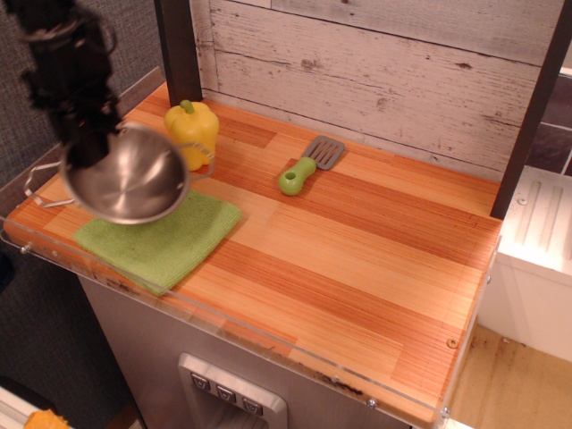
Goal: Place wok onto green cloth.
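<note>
The wok [128,177] is a shiny round steel pan with thin wire loop handles. It hangs tilted in the air over the far left part of the green cloth [165,241], which lies flat at the front left of the wooden table. My gripper [88,147] is a black arm coming down from the top left. It is shut on the wok's far rim. Its fingertips are hidden behind the rim. The wok covers the cloth's far left corner.
A yellow pepper [193,126] stands just behind the wok. A green-handled spatula [308,165] lies at the middle back. A clear plastic lip [223,317] edges the table's front. A plank wall [375,63] and a dark post [177,45] stand behind.
</note>
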Robot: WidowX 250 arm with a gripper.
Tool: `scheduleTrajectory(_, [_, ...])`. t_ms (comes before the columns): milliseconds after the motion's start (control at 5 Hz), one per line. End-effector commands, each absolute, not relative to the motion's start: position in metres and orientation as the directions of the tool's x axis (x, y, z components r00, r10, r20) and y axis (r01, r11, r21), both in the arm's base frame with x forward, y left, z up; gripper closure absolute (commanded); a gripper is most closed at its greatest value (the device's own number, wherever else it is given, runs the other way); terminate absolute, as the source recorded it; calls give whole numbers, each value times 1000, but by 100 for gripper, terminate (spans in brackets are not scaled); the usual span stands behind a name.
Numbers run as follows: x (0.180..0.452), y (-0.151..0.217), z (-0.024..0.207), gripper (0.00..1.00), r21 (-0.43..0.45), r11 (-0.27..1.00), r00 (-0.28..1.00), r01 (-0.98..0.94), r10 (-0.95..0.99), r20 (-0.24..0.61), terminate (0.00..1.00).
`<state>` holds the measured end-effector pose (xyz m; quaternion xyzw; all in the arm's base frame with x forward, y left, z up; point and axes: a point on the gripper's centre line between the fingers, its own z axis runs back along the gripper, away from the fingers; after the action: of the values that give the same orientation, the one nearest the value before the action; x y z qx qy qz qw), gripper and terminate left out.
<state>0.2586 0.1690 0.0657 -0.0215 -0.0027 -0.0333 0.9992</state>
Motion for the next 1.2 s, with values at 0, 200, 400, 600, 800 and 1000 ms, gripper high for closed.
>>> scheduleTrajectory(0, [248, 165, 61, 100, -40, 988, 989, 147, -148, -12, 0])
scheduleTrajectory(200, [248, 154, 71, 100, -25, 981, 981, 193, -192, 33, 0])
scheduleTrajectory(400, [248, 143, 86, 100, -28, 975, 970, 221, -217, 112, 0])
scheduleTrajectory(600, [249, 136, 84, 100, -21, 974, 969, 224, -221, 110, 0])
scheduleTrajectory(800, [252, 137, 71, 100, -25, 976, 973, 218, -215, 85, 0])
scheduleTrajectory(1000, [256, 141, 62, 100, -23, 980, 977, 198, -196, 80, 0])
